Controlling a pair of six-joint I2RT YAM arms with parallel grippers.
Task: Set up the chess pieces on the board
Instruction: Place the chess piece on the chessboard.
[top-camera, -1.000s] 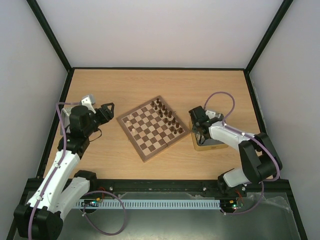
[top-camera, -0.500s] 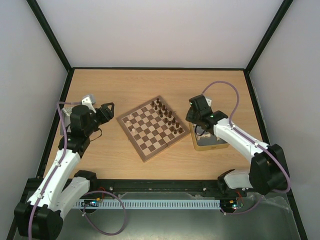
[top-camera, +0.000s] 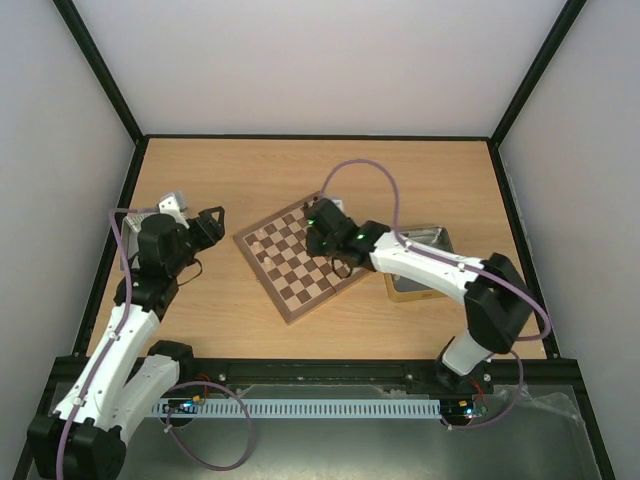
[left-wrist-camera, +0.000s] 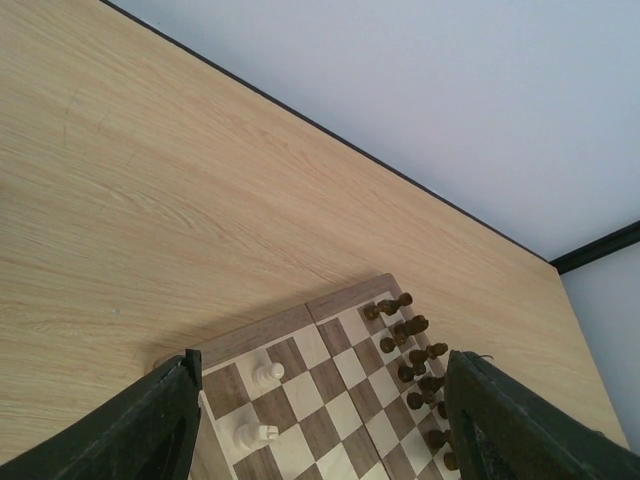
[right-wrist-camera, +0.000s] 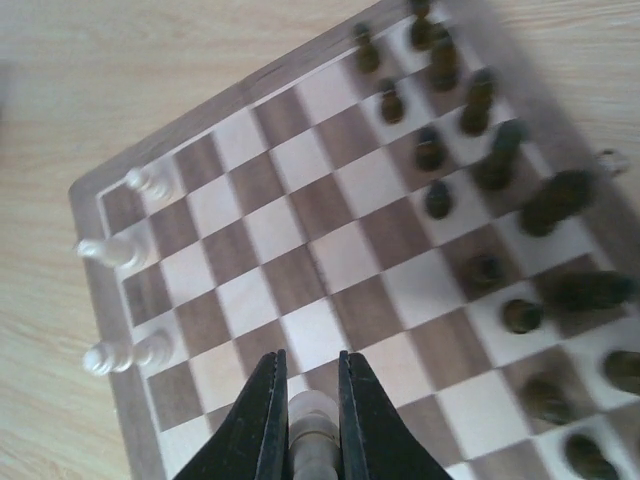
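Observation:
The board (top-camera: 290, 270) lies tilted at the table's middle. My right gripper (right-wrist-camera: 312, 385) hovers over its middle, shut on a cream chess piece (right-wrist-camera: 314, 428) that stands between the fingers. Three more cream chess pieces (right-wrist-camera: 112, 250) stand along the board's left edge, two of which show in the left wrist view (left-wrist-camera: 267, 374). My left gripper (left-wrist-camera: 322, 365) is open and empty, held left of the board (left-wrist-camera: 345, 305) above bare table. From above, the right gripper (top-camera: 320, 243) is over the board's middle and the left gripper (top-camera: 213, 224) is off its left corner.
Dark brown chessmen (right-wrist-camera: 470, 170) fill two rows on the board's right side. A rectangular metal tin (top-camera: 435, 238) sits right of the board, partly under the right arm. Black frame rails (top-camera: 320, 137) edge the table.
My right arm has swung left from the tin to above the board, carrying the cream piece. The left arm has barely shifted and stays open.

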